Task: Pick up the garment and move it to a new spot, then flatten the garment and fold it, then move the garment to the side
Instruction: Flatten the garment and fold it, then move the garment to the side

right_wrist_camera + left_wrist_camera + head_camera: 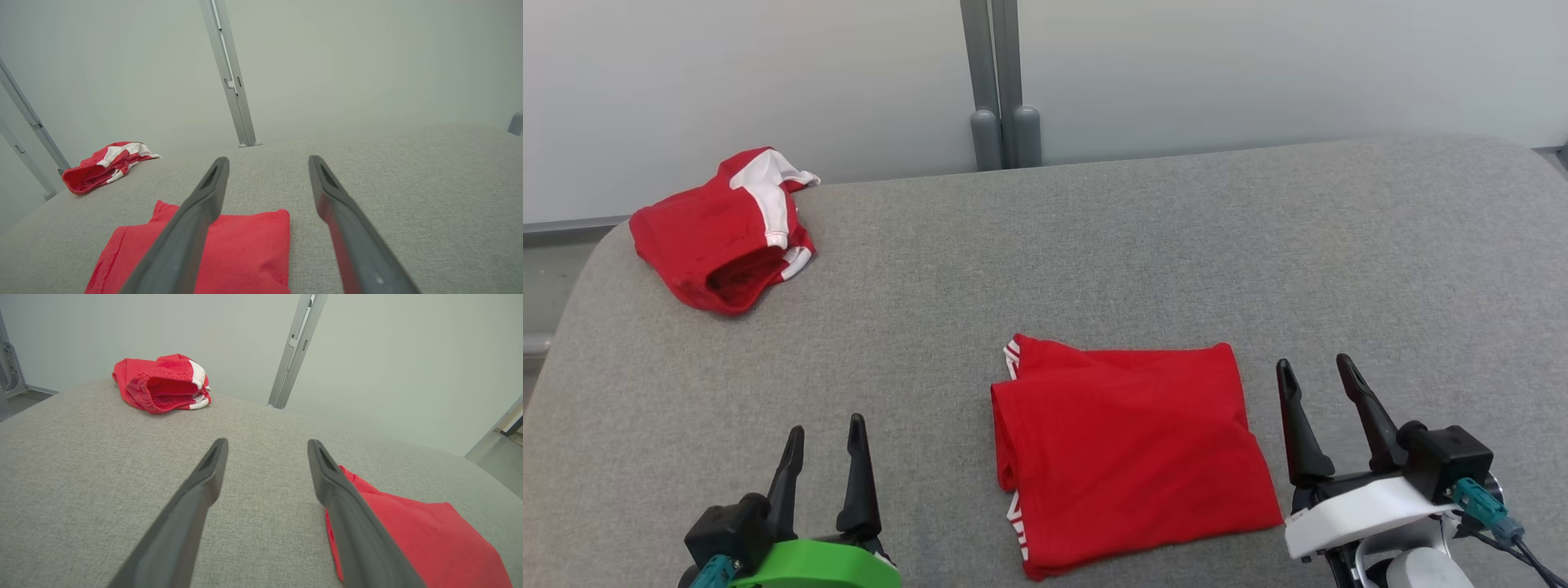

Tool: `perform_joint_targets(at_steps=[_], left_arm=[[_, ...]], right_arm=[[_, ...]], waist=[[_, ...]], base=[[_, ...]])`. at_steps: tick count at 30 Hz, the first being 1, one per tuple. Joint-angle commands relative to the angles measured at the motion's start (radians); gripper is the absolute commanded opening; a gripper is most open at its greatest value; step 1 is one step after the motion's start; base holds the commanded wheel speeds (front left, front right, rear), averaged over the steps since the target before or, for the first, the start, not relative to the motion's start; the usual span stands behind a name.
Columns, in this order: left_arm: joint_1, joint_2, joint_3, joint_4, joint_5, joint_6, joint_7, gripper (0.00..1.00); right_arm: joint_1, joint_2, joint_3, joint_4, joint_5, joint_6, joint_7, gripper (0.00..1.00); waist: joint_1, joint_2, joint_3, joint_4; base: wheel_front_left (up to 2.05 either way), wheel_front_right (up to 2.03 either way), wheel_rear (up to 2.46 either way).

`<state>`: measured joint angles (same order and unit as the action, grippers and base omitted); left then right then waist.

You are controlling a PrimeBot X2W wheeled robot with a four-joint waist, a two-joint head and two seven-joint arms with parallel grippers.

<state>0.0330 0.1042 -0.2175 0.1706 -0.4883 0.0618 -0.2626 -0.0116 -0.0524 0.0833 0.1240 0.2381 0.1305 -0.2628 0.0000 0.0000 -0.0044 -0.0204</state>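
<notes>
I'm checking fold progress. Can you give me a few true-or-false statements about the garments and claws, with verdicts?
1. The folded garment lies between the two claws. True.
2. The left claw grips the folded garment. False: it is open and holds nothing.
3. The crumpled garment sits at the far left of the grey surface. True.
4. The right claw is shut. False: it is open, beside the folded garment.
5. The crumpled garment is all red. False: it has white panels.

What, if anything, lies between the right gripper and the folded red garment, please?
Nothing visible does. The right gripper, jaws open, sits just right of the folded red garment, with bare grey cushion between them. The crumpled red-and-white garment lies away at the far left corner.
</notes>
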Motion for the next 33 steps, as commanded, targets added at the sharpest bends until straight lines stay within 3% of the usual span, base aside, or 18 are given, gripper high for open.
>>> perform_joint_targets(at_steps=[1, 18, 27, 33], left_arm=[[0.011, -0.008, 0.010, 0.003, 0.013, -0.010, -0.002, 1.00], [0.003, -0.043, 0.064, 0.026, 0.069, -0.048, -0.003, 1.00], [-0.021, -0.049, 0.066, 0.027, 0.076, -0.060, -0.003, 1.00], [-0.041, -0.051, 0.070, 0.030, 0.077, -0.062, -0.001, 1.00]], right_arm=[[0.005, 0.000, 0.006, 0.004, -0.008, 0.000, -0.002, 1.00], [-0.021, -0.003, 0.004, 0.054, 0.015, 0.000, 0.004, 1.00], [-0.112, -0.129, 0.017, 0.151, 0.135, 0.000, 0.299, 1.00], [-0.164, -0.174, 0.090, 0.223, 0.247, 0.000, 0.414, 1.00]], waist=[[0.0000, 0.0000, 0.000, 0.001], [0.0000, 0.0000, 0.005, 0.005], [0.0000, 0.0000, 0.038, 0.030], [0.0000, 0.0000, 0.073, 0.061]], base=[[0.00, 0.00, 0.00], [0.00, 0.00, 0.00], [0.00, 0.00, 0.00], [0.00, 0.00, 0.00]])
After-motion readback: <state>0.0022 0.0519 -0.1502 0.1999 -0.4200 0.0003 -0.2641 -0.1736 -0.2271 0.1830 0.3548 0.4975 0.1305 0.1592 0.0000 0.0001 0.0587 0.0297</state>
